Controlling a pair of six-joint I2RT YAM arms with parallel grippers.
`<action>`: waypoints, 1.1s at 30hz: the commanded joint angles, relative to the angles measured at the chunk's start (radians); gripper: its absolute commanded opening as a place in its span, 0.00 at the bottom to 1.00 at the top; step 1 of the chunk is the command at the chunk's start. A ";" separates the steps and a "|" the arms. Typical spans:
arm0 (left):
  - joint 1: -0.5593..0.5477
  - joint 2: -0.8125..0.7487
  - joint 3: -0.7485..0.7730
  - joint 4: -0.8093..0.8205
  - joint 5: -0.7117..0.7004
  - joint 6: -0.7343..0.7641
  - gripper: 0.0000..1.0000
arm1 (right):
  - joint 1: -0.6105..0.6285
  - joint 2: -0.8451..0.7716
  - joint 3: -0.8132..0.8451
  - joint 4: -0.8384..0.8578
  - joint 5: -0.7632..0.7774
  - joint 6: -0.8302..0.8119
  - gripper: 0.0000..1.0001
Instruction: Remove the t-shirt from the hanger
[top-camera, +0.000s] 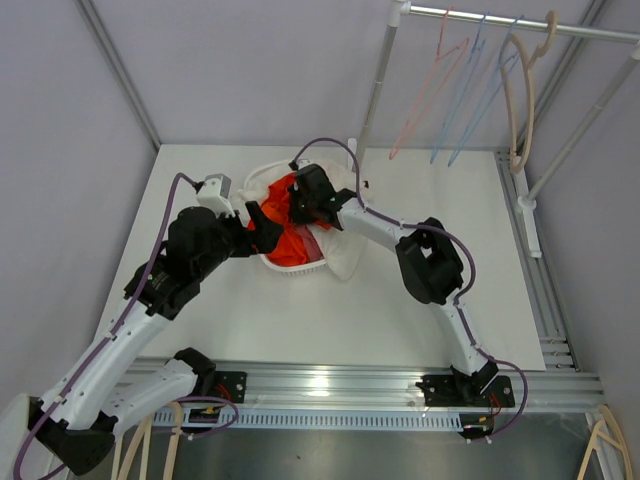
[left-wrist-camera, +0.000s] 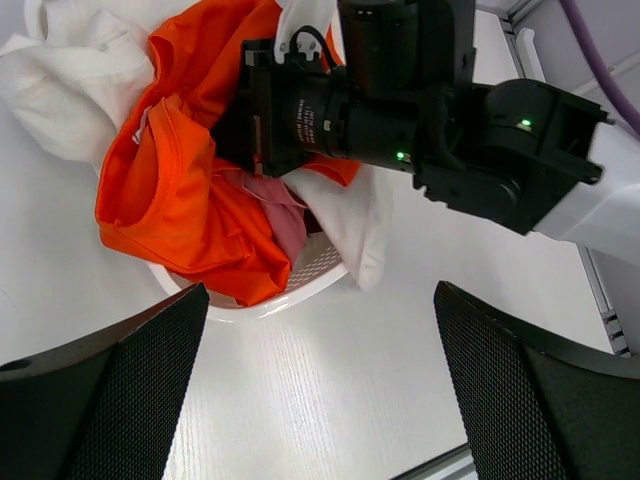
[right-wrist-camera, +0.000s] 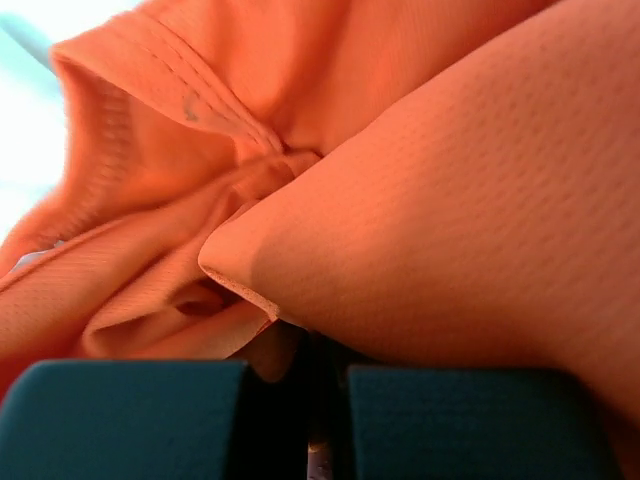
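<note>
the orange t-shirt (left-wrist-camera: 190, 210) is light and limp, best pinched at its collar hem; right gripper (right-wrist-camera: 325, 375) clenched on a fold, left gripper (left-wrist-camera: 320, 290) released at its 9 o'clock.

Place: we log this as a robotics lab test cell, not a home.
Table (top-camera: 250, 320): a plain white top, which we find boxed in.
Walls (top-camera: 50, 150): blank grey panels held by metal struts (top-camera: 119, 72).
Mounting: we note the left arm base (top-camera: 200, 372) and right arm base (top-camera: 458, 388) bolted to a slotted aluminium rail (top-camera: 340, 385).
Wiring: purple cables (top-camera: 152, 262) we trace along both arms.
Props: a bare metal garment rail (top-camera: 590, 32) carrying empty hangers (top-camera: 506, 95).
</note>
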 joint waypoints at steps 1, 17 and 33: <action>0.007 0.000 0.001 0.022 0.013 0.005 0.99 | 0.009 -0.101 -0.067 -0.128 0.072 -0.021 0.05; 0.009 -0.011 0.005 0.009 0.010 0.004 1.00 | 0.063 -0.303 -0.047 -0.220 0.197 -0.063 0.52; 0.007 -0.155 -0.018 -0.076 -0.021 0.033 1.00 | 0.126 -1.134 -0.736 -0.049 0.526 -0.117 0.99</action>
